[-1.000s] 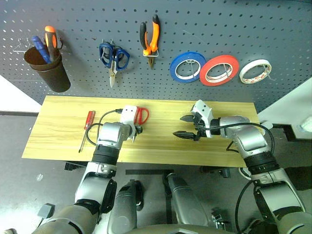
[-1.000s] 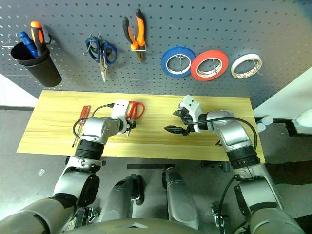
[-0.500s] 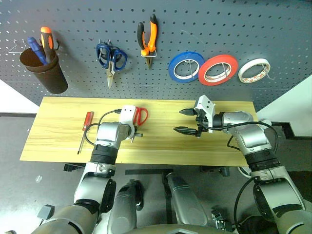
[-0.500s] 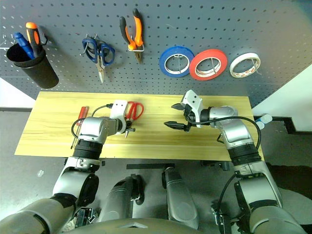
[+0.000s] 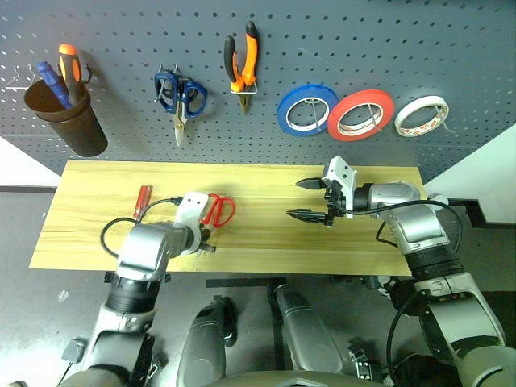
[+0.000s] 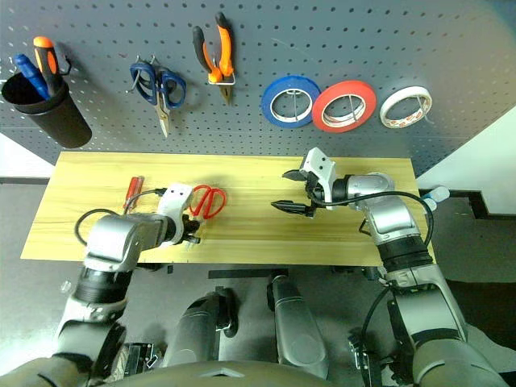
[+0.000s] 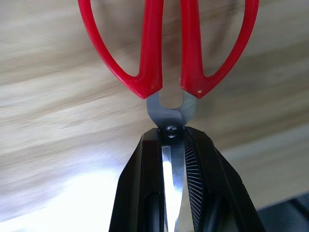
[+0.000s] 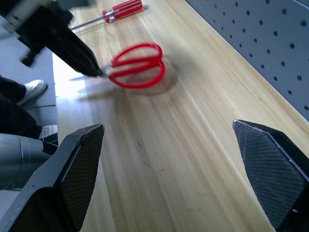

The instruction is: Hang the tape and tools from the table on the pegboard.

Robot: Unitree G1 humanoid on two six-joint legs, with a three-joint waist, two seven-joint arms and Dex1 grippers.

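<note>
The red-handled scissors (image 5: 218, 210) are over the left part of the wooden table (image 5: 363, 234), handles toward the pegboard (image 5: 363, 40). My left gripper (image 5: 203, 239) is shut on their blades just below the pivot, near the table's front edge; the left wrist view shows the black fingers (image 7: 198, 159) clamping the steel. The red screwdriver (image 5: 143, 199) lies on the table to the left of it. My right gripper (image 5: 309, 199) hovers open and empty over the table's middle. The pliers (image 5: 244, 58) and the whitish tape (image 5: 421, 116) hang on the pegboard.
Blue-handled scissors (image 5: 181, 93), a blue roll (image 5: 308, 110) and a red-orange roll (image 5: 361, 114) also hang on the board. A dark cup (image 5: 64, 113) with a blue and an orange screwdriver hangs at the far left. Bare holes lie across the board's upper right.
My left gripper has shut on the scissors' blades and drawn them back toward the table's front edge and to the left. The right gripper has stayed put.
</note>
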